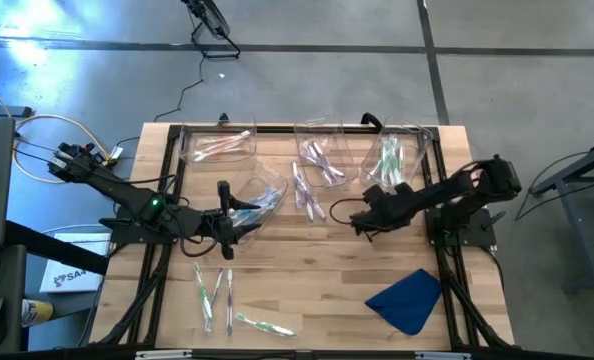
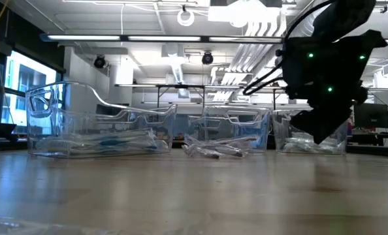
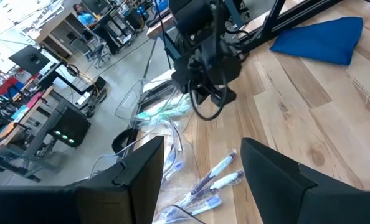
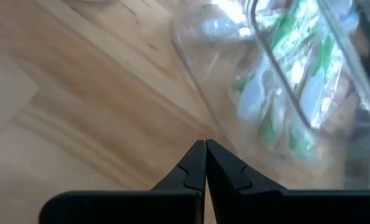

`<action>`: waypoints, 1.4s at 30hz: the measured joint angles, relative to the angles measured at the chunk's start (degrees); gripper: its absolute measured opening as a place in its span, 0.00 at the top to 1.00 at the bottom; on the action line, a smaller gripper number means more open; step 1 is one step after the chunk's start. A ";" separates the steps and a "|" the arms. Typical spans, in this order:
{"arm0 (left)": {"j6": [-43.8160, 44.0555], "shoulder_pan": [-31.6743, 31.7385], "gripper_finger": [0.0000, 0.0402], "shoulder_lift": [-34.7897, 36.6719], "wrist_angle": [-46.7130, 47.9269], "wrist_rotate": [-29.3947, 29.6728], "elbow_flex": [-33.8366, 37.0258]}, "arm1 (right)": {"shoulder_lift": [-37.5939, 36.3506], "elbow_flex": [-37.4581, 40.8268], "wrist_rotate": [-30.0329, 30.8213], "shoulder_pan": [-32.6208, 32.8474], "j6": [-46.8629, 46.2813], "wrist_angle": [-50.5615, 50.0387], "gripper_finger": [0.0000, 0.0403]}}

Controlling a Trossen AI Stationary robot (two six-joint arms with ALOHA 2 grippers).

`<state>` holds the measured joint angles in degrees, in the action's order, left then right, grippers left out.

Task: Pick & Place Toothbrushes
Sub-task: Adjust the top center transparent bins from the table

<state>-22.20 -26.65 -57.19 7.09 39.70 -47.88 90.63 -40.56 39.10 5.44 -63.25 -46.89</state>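
Left gripper [image 1: 224,232] half open, high above the table — right gripper [image 4: 205,147] pinched closed, empty.

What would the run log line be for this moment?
left gripper: open, empty, by bin | right gripper: shut, empty | toothbrushes: loose on table

Clear bins [image 2: 102,127] across table [image 2: 194,196]; dark arm [image 2: 331,65] above right

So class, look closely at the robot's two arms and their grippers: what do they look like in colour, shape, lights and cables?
Both arms are black and built of jointed segments. The left arm carries a small green light and trails yellow and black cables at its base. The right arm shows several green lights in the low view. Both grippers have narrow black fingers tapering to a point.
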 joint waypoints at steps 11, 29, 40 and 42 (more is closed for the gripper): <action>0.00 0.00 0.49 0.00 0.08 0.02 0.00 | 0.00 -0.03 0.29 -8.84 12.99 7.87 0.99; 0.02 0.01 0.49 0.00 0.36 0.00 0.00 | 0.02 0.02 -6.40 -8.07 -0.18 -14.46 0.99; 0.02 0.02 0.49 0.00 0.33 0.00 0.00 | -7.70 0.02 -13.71 0.35 10.22 4.83 0.99; 0.02 0.02 0.49 0.00 0.35 0.00 0.00 | -10.59 0.02 -13.62 1.89 13.79 11.40 0.99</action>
<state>-22.17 -26.64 -57.19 7.44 39.70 -47.88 80.04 -40.53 25.47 7.33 -49.46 -35.49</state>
